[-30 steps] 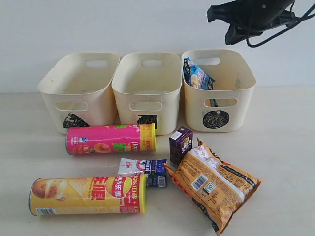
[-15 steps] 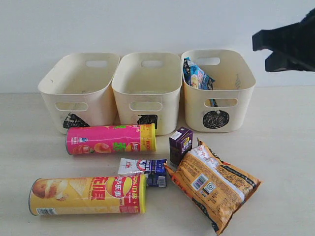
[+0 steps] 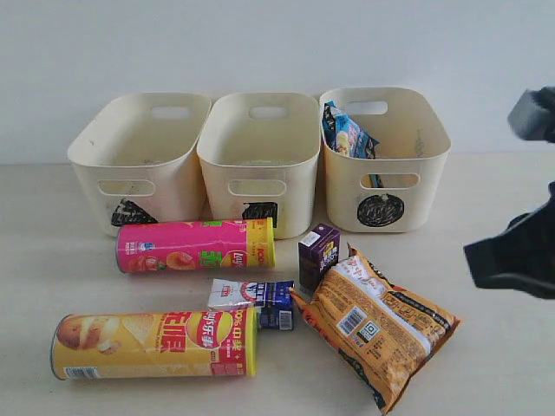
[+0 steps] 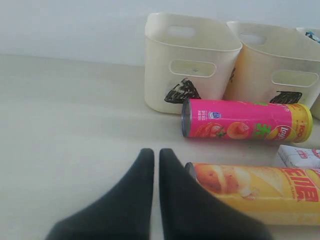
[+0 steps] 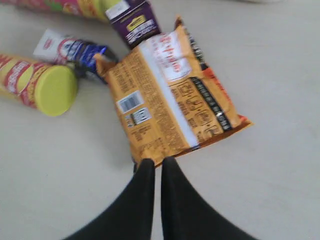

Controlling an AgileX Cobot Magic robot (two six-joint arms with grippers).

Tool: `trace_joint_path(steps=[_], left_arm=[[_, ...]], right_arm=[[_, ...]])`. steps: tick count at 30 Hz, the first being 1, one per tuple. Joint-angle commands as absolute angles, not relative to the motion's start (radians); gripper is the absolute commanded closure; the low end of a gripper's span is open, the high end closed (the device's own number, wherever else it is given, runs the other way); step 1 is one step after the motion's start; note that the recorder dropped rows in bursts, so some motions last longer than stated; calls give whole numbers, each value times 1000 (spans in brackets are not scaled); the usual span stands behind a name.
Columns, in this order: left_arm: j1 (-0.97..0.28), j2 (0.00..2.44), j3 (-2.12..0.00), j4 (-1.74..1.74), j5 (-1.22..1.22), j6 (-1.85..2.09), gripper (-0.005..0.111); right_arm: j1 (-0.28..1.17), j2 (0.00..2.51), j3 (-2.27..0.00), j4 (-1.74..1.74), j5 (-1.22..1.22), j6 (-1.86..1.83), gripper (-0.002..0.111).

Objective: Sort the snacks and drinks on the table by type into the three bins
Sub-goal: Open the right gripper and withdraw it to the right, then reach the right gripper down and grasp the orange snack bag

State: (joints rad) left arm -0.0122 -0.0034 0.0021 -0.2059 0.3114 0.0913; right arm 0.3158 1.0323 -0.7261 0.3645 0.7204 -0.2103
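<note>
Right arm [image 3: 520, 251] low at the scene's edge, blurred in the exterior view. Right pincer [image 5: 156, 161] with fingers pressed together, empty, angled down at the table [image 5: 280, 190], tips just short of the orange bag [image 5: 170, 100]. Beyond that bag from this pincer: purple carton [image 5: 132, 20], white-blue carton [image 5: 70, 50], yellow tube [image 5: 30, 80]. Left pincer [image 4: 156, 151] likewise closed on nothing, low over the table, yellow tube just beside its tips, pink tube [image 4: 245, 125] farther ahead, then triangle bin [image 4: 190, 60] and square bin [image 4: 280, 65]. Clear in the exterior view alone: circle bin [image 3: 386, 156] holding the blue-white bag [image 3: 347, 134]
</note>
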Motion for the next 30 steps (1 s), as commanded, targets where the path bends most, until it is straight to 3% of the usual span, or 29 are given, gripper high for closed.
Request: trace_joint_path(steps=[1, 9, 19, 22, 27, 30], left_arm=[[-10, 0, 0, -214, 308, 82, 102], [-10, 0, 0, -214, 308, 82, 102], [-10, 0, 0, -214, 308, 82, 102], [-10, 0, 0, -214, 308, 82, 102], [-10, 0, 0, -214, 308, 82, 102], [-10, 0, 0, -214, 308, 82, 102]], right_arm=[[452, 1048, -721, 356, 721, -256, 107], [710, 1197, -721, 211, 696, -231, 107], [908, 1313, -752, -138, 667, -8, 105], [918, 1333, -798, -227, 686, 51, 86], [918, 1391, -828, -414, 684, 249, 32], [918, 1438, -828, -485, 684, 351, 25]])
